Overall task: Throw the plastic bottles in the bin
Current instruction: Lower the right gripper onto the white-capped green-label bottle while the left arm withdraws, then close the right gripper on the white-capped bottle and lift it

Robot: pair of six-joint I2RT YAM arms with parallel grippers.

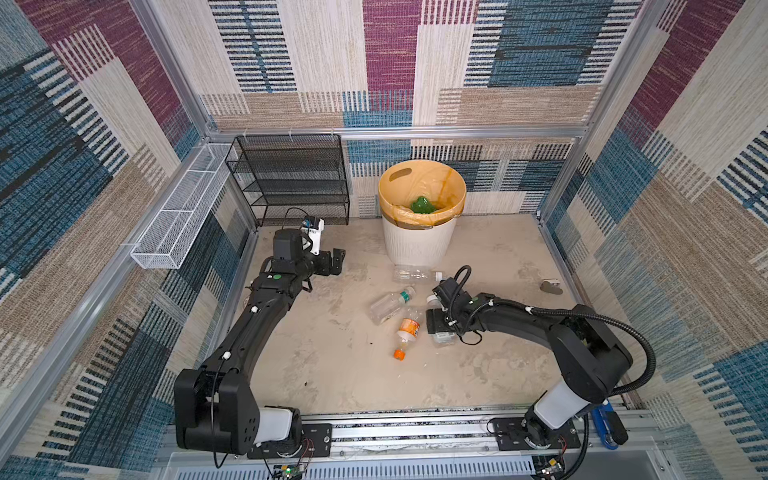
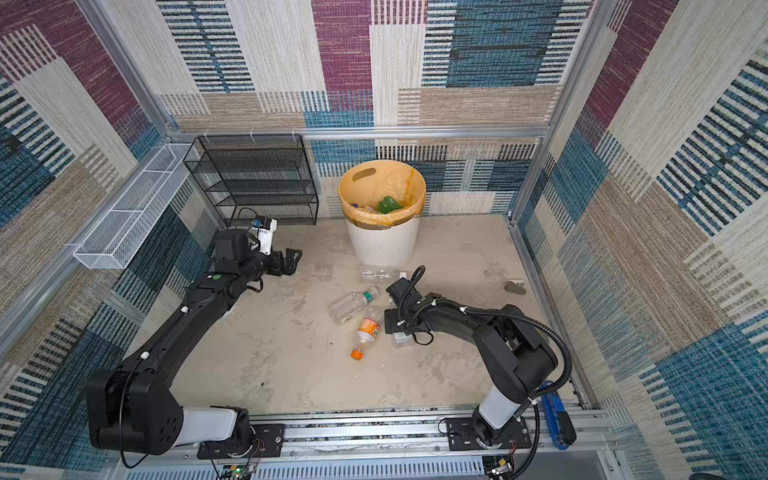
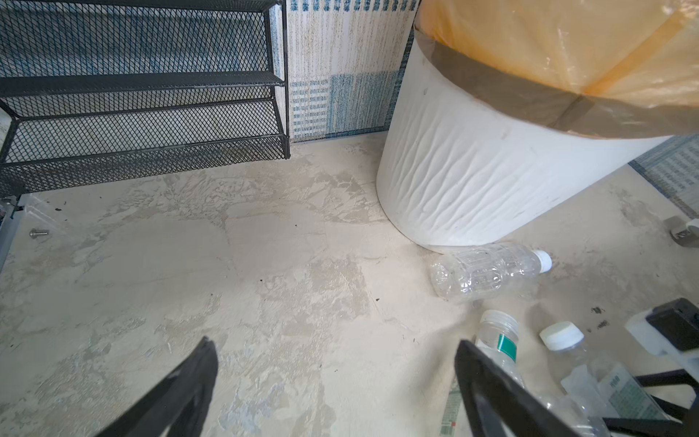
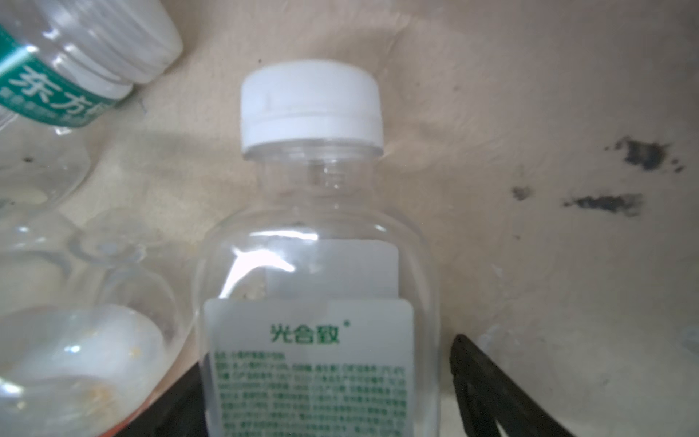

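Note:
The white ribbed bin [image 1: 415,245] [image 2: 382,245] [image 3: 472,181] with its orange liner stands at the back and holds a green bottle [image 1: 422,205]. Lying on the floor before it are a clear bottle [image 1: 415,274] [image 3: 488,270], a green-labelled bottle [image 1: 390,303] [image 4: 45,94] and an orange-capped bottle [image 1: 406,332] [image 2: 365,332]. My right gripper [image 1: 436,320] [image 4: 325,355] is open, its jaws either side of a white-capped clear bottle [image 4: 314,265] [image 3: 563,336], with a gap at one finger. My left gripper [image 1: 336,262] [image 3: 333,342] is open over bare floor, holding nothing.
A black mesh rack [image 1: 291,178] stands at the back left, and a white wire basket [image 1: 178,216] hangs on the left wall. A small grey object [image 1: 550,286] lies by the right wall. A screw [image 3: 39,233] lies near the rack.

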